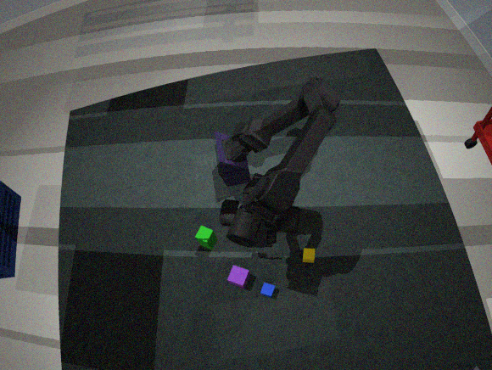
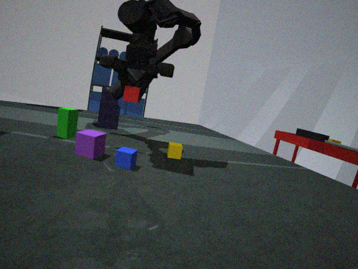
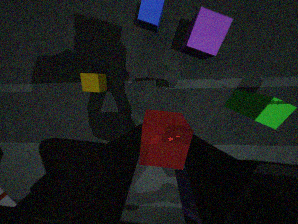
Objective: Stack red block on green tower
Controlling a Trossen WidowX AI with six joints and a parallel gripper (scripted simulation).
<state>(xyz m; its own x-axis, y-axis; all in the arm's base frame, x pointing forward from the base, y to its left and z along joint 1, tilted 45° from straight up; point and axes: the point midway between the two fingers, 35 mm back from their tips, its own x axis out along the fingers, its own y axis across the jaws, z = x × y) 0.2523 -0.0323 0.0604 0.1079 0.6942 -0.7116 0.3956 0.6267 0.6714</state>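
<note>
My gripper (image 2: pixel 132 92) (image 3: pixel 161 129) is shut on the red block (image 2: pixel 131 94) (image 3: pixel 164 145) and holds it high above the table, higher than the tower's top. In the top view the arm's body hides the red block and the fingertips. The green tower (image 1: pixel 205 237) (image 2: pixel 67 123) (image 3: pixel 276 114) stands upright on the table. In the exterior view it is left of the gripper, and in the wrist view it is at the right edge.
A purple block (image 1: pixel 238 276) (image 2: pixel 90 144) (image 3: pixel 210 31) and a smaller blue block (image 1: pixel 267 289) (image 2: pixel 126 158) (image 3: pixel 151 11) lie near the tower. A yellow block (image 1: pixel 309 255) (image 2: pixel 174 150) (image 3: pixel 93 82) lies apart. A tall dark purple object (image 1: pixel 233 171) (image 2: pixel 108 111) stands behind the gripper.
</note>
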